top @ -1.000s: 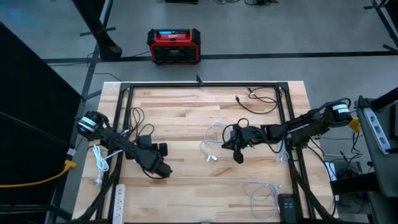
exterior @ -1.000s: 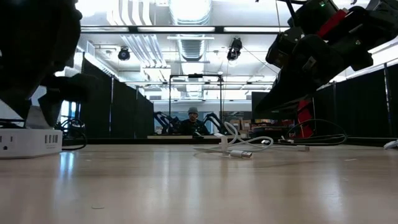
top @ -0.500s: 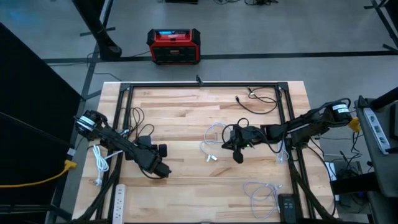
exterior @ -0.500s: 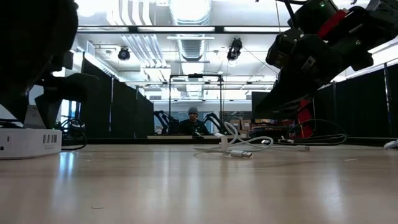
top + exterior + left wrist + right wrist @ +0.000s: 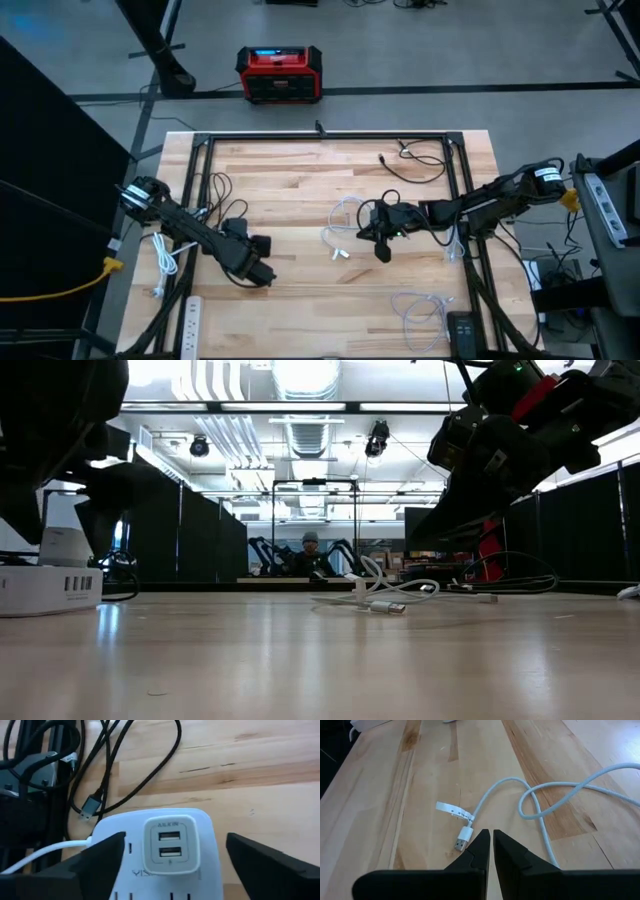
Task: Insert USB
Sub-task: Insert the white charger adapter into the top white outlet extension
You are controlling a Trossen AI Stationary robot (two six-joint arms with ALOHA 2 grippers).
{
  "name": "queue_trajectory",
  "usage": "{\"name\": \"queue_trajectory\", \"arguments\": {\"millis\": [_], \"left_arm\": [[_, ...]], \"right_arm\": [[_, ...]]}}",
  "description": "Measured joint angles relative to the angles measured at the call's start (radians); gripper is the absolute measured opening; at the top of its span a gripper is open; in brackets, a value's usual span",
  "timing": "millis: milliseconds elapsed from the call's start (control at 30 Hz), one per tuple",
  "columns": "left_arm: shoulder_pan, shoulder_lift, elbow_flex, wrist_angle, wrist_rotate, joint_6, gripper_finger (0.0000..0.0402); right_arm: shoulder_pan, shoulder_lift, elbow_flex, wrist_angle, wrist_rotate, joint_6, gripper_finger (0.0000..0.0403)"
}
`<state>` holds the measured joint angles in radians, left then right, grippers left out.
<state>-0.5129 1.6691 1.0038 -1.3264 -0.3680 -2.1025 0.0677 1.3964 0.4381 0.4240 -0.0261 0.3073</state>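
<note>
My left gripper [image 5: 170, 870] is spread wide around the charger [image 5: 170, 845] on the power strip [image 5: 160, 875]; the right gripper [image 5: 490, 845] is pinched shut, empty, hovering just beside the white USB plug [image 5: 463, 840] mid-table. Worry: shut fingers coming down could shove the plug sideways (light cable, slick wood).

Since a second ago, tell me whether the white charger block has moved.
No, not noticeably. In the low view the white charger block sits about where it was, its ports lying about as far from the picture's left edge; the left gripper jaws stand open around it.
</note>
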Motion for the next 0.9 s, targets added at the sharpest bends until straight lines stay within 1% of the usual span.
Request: {"name": "queue_trajectory", "arguments": {"millis": [67, 133, 233, 300, 367, 467, 533, 567, 633, 700, 733, 767, 900], "left_arm": [[-0.006, 0.0, 0.014, -0.039, 0.001, -0.007, 0.036], [-0.011, 0.0, 0.043, -0.108, 0.0, -0.023, 0.0361], [-0.012, -0.001, 0.099, -0.219, -0.005, -0.027, 0.0344], [-0.013, -0.004, 0.122, -0.249, -0.016, -0.027, 0.0323], [-0.013, -0.006, 0.119, -0.233, -0.044, -0.025, 0.0293], [-0.013, -0.007, 0.095, -0.206, -0.031, -0.014, 0.0232], [-0.013, -0.007, 0.069, -0.181, 0.011, -0.002, 0.0177], [-0.013, -0.007, 0.063, -0.171, 0.016, 0.0, 0.0147], [-0.015, -0.008, 0.059, -0.157, 0.018, 0.002, 0.0087], [-0.019, -0.008, 0.058, -0.138, -0.003, 0.003, 0.0031], [-0.018, -0.008, 0.058, -0.133, -0.01, 0.003, 0.0016], [-0.018, -0.008, 0.058, -0.133, -0.011, 0.003, 0.0011], [-0.019, -0.008, 0.037, -0.109, -0.002, 0.004, 0.0007]], "right_arm": [[0.0, 0.0, 0.0, 0.0, 0.0, 0.0, 0.0008], [0.0, 0.0, 0.0, 0.0, 0.0, 0.0, 0.0008], [0.0, 0.0, 0.0, 0.0, 0.0, 0.0, 0.0008], [0.0, 0.0, 0.0, 0.0, 0.001, 0.0, 0.0008], [-0.001, 0.0, 0.0, 0.0, 0.001, 0.0, 0.0008], [-0.003, 0.0, 0.0, 0.0, 0.003, -0.001, 0.0008], [-0.003, 0.0, 0.0, 0.0, 0.003, -0.001, 0.0008], [-0.003, 0.0, 0.0, 0.0, 0.004, -0.002, 0.0008], [-0.003, 0.0, 0.0, 0.0, 0.004, -0.003, 0.0008], [-0.003, 0.0, 0.0, 0.0, 0.004, -0.003, 0.0008], [-0.003, 0.0, 0.0, 0.0, 0.004, -0.003, 0.0008], [-0.003, 0.0, 0.0, 0.0, 0.004, -0.003, 0.0008], [-0.003, 0.0, 0.0, 0.0, 0.004, -0.002, 0.0008]]}}
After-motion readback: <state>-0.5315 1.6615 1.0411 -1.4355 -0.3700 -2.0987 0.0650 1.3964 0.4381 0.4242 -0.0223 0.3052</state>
